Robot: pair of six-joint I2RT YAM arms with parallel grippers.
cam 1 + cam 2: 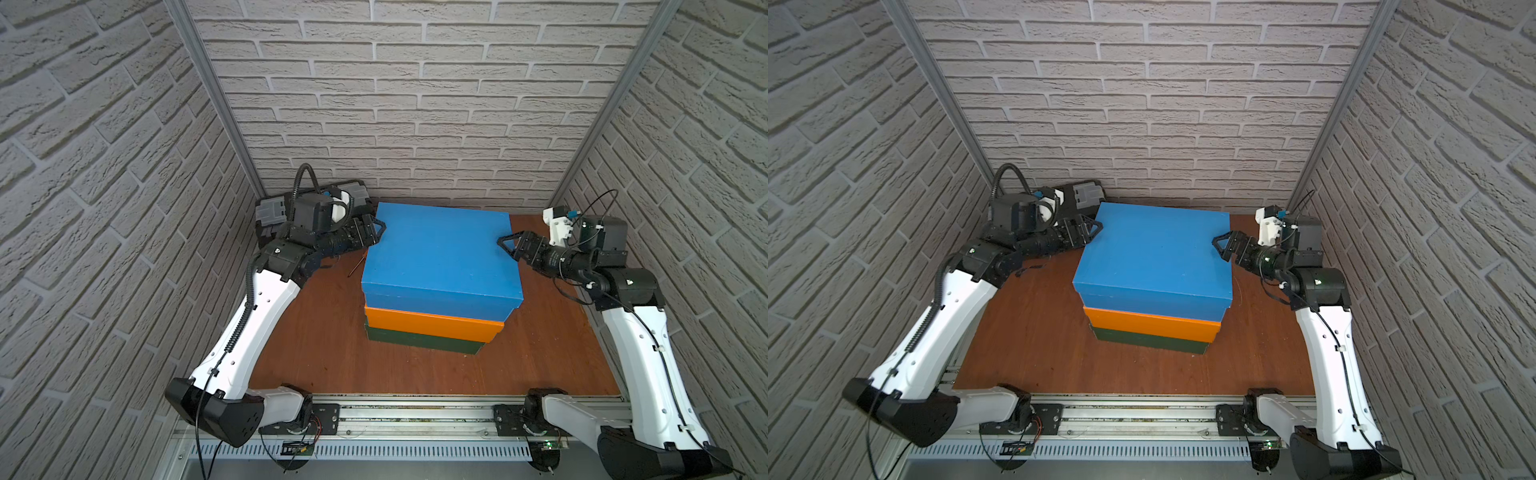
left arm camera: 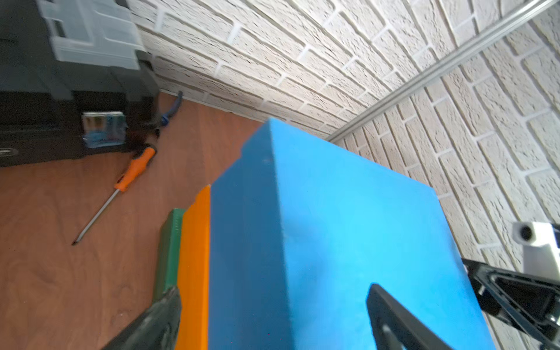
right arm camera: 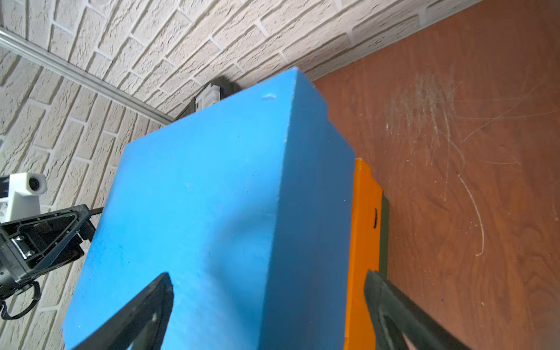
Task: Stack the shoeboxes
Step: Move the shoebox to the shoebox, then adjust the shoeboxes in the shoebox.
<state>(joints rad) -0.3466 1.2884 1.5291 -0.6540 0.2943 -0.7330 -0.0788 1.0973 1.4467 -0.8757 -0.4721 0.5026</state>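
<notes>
Item: shoebox stack, three tiers, mid-table [image 1: 324,332] toward the back wall. Bottom, green box [image 1: 424,343]; middle, orange box [image 1: 432,326]; top, blue box [image 1: 440,253], lid on, resting flat on the orange one. Front edges run nearly parallel in both top views; whether the tiers sit exactly flush cannot be told. Left gripper [image 1: 376,230]: at the blue box's left edge, jaws spread wide. Its wrist view shows one finger over the lid top and the other down beside the lower boxes, clamping nothing. Right gripper [image 1: 505,243]: at the opposite edge, the same pose mirrored, jaws wide, one finger over the lid, the other low beside the orange box, holding nothing. Other stock: black toolbox [image 1: 270,210] in the back left corner behind the left arm; screwdriver [image 2: 133,169] lying on the table between toolbox and stack, apart from both. Step in hand, by judgement: release of the last box, the stack being built. Next move calls for each arm to draw straight outward, away from the blue box. The upper fingers must stay off the lid, so the top tier is not dragged or skewed, and the left arm must stay clear of the toolbox.
</notes>
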